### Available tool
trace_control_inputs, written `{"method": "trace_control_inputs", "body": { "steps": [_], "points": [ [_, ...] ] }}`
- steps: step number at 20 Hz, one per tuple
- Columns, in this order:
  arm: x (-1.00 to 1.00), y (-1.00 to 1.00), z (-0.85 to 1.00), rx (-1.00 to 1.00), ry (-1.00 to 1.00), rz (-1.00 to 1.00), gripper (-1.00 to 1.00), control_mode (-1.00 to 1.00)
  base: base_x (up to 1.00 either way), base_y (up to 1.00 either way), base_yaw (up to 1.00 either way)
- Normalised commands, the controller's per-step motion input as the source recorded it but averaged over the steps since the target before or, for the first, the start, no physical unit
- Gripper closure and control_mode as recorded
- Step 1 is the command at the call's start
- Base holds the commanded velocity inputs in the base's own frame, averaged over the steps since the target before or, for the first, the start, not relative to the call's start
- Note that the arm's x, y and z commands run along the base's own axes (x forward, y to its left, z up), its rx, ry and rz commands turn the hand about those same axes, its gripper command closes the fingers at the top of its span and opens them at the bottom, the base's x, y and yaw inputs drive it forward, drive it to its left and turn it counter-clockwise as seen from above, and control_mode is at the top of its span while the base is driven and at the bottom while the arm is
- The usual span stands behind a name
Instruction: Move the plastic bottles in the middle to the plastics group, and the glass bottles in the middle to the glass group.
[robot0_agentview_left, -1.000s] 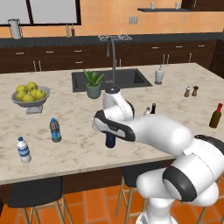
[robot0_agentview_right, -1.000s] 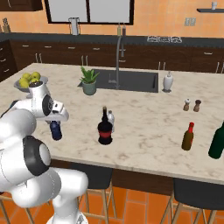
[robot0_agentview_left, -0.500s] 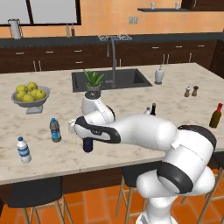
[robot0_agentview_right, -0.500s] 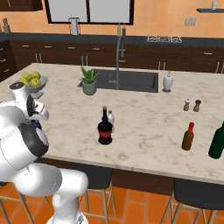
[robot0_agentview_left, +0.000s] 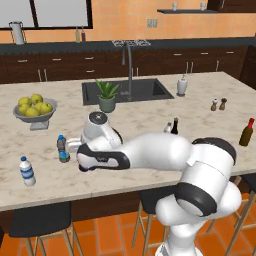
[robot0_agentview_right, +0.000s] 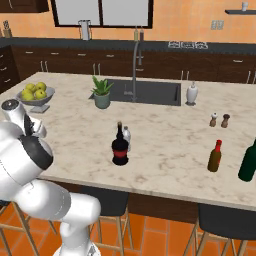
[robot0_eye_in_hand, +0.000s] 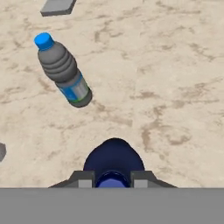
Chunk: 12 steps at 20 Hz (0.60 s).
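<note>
"How do the jaws (robot0_eye_in_hand: 113, 179) stand?"

"Narrow, closed around the neck of the navy bottle (robot0_eye_in_hand: 114, 155). Whether its base touches the tabletop (robot0_agentview_right: 170, 172), nobody can tell."

"And close by?"

"The grey blue-capped water bottle (robot0_eye_in_hand: 59, 65) stands near the jaws, apart from the navy one. The white water bottle (robot0_agentview_left: 28, 172) is a little farther off. That's the plastics group, so the first bottle looks nearly delivered, with letting go still to do."

"What's left, then?"

"Well to the right of the jaws, the clear greyish bottle (robot0_agentview_right: 127, 137) is just behind the black red-labelled bottle (robot0_agentview_right: 120, 150). The greyish one has to join the plastics; the black one has to go to the brown red-topped bottle (robot0_agentview_right: 214, 159), farther right again. Neither is delivered."
</note>
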Motion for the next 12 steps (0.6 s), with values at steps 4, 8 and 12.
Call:
{"method": "trace_control_inputs", "body": {
  "steps": [4, 8, 12],
  "points": [
    [0.05, 0.23, -0.13, 0.19, 0.04, 0.00, 1.00, -1.00, 0.00, 0.00, 0.00],
    [0.18, 0.14, -0.34, 0.24, 0.20, 0.04, 1.00, -1.00, 0.00, 0.00, 0.00],
    [0.15, 0.20, -0.48, 0.06, 0.13, 0.05, 1.00, -1.00, 0.00, 0.00, 0.00]
  ]
}}
